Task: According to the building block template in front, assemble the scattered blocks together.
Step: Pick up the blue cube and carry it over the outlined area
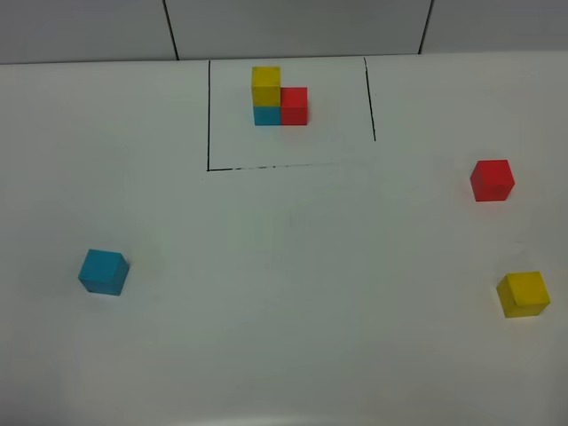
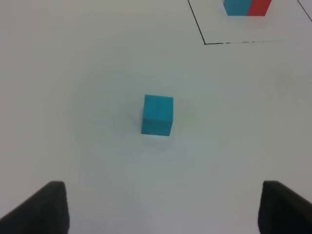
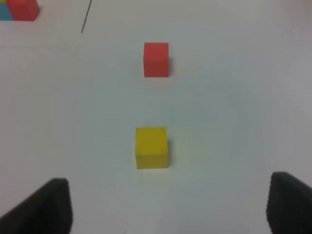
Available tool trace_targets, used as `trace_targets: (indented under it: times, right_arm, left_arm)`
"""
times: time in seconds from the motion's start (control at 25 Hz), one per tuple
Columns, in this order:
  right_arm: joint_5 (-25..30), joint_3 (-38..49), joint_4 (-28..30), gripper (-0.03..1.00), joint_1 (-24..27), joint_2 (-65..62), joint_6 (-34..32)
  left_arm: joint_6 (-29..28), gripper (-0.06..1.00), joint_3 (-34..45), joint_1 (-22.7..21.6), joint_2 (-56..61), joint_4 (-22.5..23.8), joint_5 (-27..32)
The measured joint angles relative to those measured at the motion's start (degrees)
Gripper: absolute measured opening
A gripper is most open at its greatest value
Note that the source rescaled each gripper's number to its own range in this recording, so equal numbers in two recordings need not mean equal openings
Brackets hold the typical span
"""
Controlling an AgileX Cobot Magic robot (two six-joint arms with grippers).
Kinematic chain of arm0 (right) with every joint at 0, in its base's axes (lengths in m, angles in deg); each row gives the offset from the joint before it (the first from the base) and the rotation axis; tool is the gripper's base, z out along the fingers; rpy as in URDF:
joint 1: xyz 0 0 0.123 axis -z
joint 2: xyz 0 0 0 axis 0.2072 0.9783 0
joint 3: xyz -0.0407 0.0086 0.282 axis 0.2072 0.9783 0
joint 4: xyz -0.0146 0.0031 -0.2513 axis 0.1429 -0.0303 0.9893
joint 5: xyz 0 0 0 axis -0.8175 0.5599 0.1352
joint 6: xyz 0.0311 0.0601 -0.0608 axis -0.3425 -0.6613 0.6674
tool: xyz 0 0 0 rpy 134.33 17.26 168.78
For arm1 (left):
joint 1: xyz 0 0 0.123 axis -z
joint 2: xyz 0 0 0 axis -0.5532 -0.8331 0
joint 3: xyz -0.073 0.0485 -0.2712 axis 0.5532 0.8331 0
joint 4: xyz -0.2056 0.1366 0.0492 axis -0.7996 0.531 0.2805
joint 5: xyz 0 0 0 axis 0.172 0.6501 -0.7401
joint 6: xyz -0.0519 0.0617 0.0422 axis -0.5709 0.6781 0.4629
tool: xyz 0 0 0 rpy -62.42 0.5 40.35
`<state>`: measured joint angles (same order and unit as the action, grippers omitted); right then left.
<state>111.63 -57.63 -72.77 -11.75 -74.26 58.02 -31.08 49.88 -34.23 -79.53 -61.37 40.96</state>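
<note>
The building block template (image 1: pixel 280 96) stands at the back inside thin black lines: yellow on blue, red beside. A loose cyan-blue cube (image 1: pixel 104 272) lies at the left. A loose red cube (image 1: pixel 492 180) and a loose yellow cube (image 1: pixel 523 294) lie at the right. No gripper shows in the exterior high view. In the left wrist view my left gripper (image 2: pixel 163 207) is open and empty, short of the blue cube (image 2: pixel 157 115). In the right wrist view my right gripper (image 3: pixel 170 204) is open and empty, short of the yellow cube (image 3: pixel 151 147), with the red cube (image 3: pixel 156 59) beyond.
The white table (image 1: pixel 293 293) fills the view. The black frame lines (image 1: pixel 209 115) bound the template on three sides. A grey wall with dark seams (image 1: pixel 171 31) runs behind the table's far edge.
</note>
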Motion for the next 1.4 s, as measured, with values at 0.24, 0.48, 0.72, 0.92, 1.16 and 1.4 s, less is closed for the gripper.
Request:
trace_targets:
  times: [0.24, 0.48, 0.72, 0.92, 1.16, 1.4]
  right_arm:
    - [0.00, 0.00, 0.00, 0.65, 0.00, 0.00, 0.00]
    - [0.00, 0.00, 0.00, 0.65, 0.00, 0.00, 0.00]
    - [0.00, 0.00, 0.00, 0.65, 0.00, 0.00, 0.00]
    - [0.00, 0.00, 0.00, 0.65, 0.00, 0.00, -0.12]
    - [0.00, 0.00, 0.00, 0.65, 0.00, 0.00, -0.34]
    - [0.00, 0.00, 0.00, 0.65, 0.00, 0.00, -0.48]
  left_arm:
    - [0.00, 0.74, 0.00, 0.00, 0.00, 0.00, 0.00]
    - [0.00, 0.74, 0.00, 0.00, 0.00, 0.00, 0.00]
    - [-0.05, 0.74, 0.00, 0.00, 0.00, 0.00, 0.00]
    - [-0.82, 0.74, -0.07, 0.00, -0.06, 0.00, -0.58]
    - [-0.86, 0.74, -1.18, 0.00, -7.46, 0.17, -4.69]
    - [-0.35, 0.74, -1.20, 0.00, -25.63, -0.01, -10.24]
